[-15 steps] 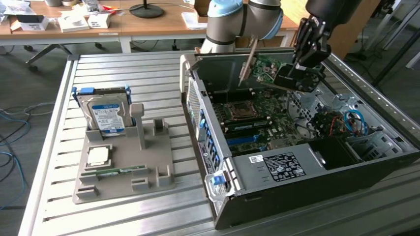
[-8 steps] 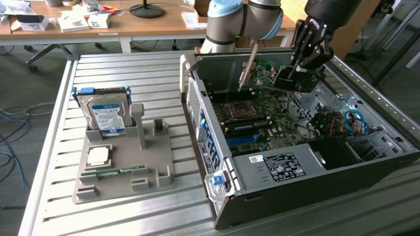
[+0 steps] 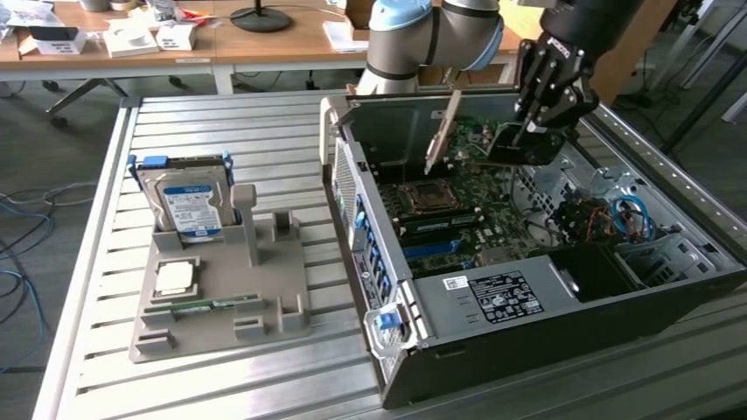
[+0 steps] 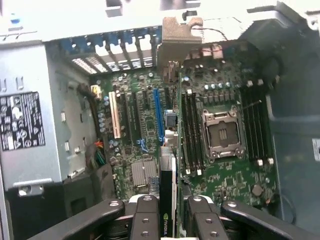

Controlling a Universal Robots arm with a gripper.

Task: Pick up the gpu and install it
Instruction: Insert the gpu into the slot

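My gripper [image 3: 527, 131] is inside the open computer case [image 3: 513, 297] and is shut on the gpu [image 3: 516, 149]. The wrist view has the gpu [image 4: 165, 187] as a dark, edge-on card with a green logo between my two black fingers [image 4: 145, 217], the gripper [image 4: 172, 220] closed around it. The card's silver-tan bracket [image 4: 177, 42] points at the case's slotted rear wall, and it appears as a tan strip [image 3: 442, 131] in the exterior view. The card hangs over the green motherboard [image 4: 225, 185], between the blue expansion slot [image 4: 159, 115] and the memory slots [image 4: 192, 132]. I cannot tell whether it touches a slot.
A grey fixture [image 3: 222, 297] on the slatted metal table [image 3: 105, 175] stands at the exterior view's left. It holds a hard drive [image 3: 191, 203], a processor chip [image 3: 175, 278] and a green memory stick [image 3: 216, 304]. The case walls and drive cage [image 3: 636, 254] hem in the gripper.
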